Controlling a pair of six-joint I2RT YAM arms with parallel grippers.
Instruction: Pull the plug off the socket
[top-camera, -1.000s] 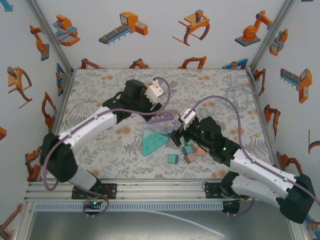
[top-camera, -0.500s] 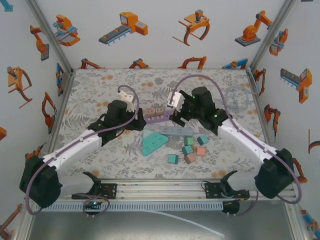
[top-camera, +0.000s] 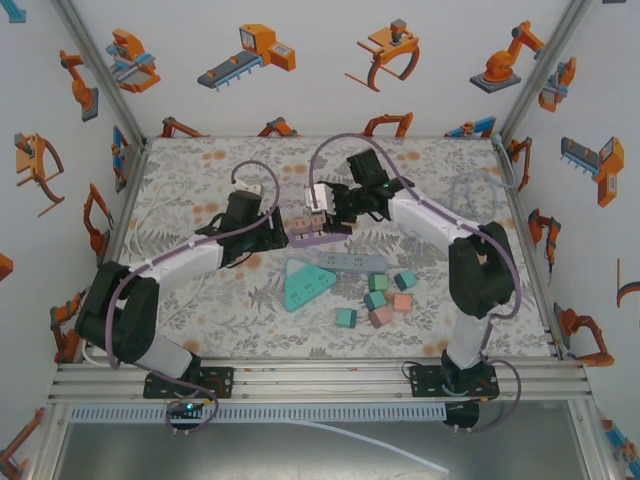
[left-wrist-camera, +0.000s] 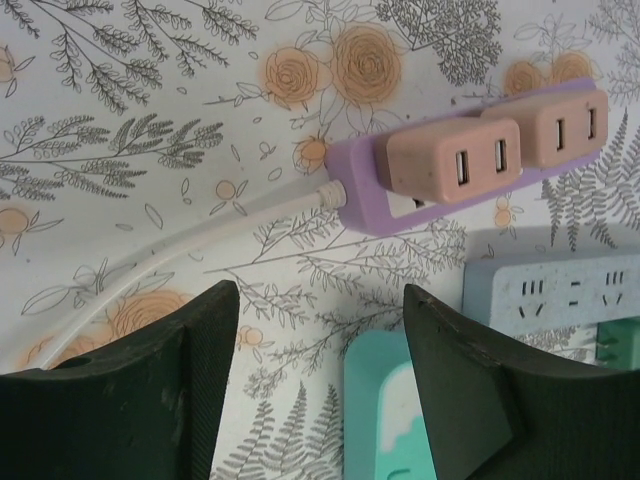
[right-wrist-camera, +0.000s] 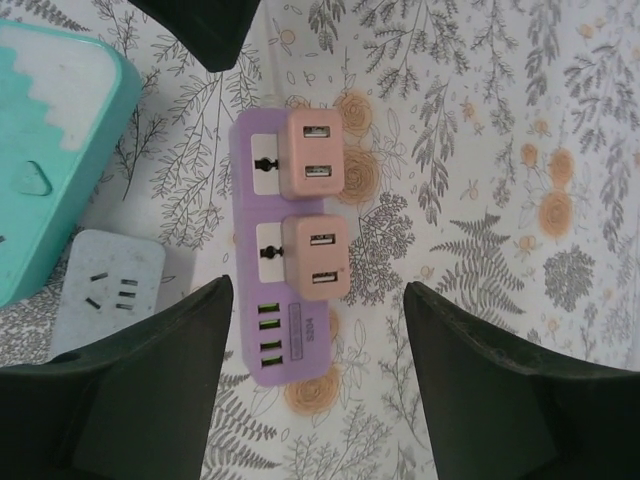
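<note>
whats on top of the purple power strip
Two pink USB adapters sit plugged into the purple power strip. Their prongs and the holes they fill are covered; four green ports are bare.

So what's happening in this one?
Both arms are at the purple power strip, which carries two pink plugs, both seated. The left tool hovers open near the strip's white cord; the right tool hangs open above the plugs. Neither grips anything; no plug is pulled yet.
</note>
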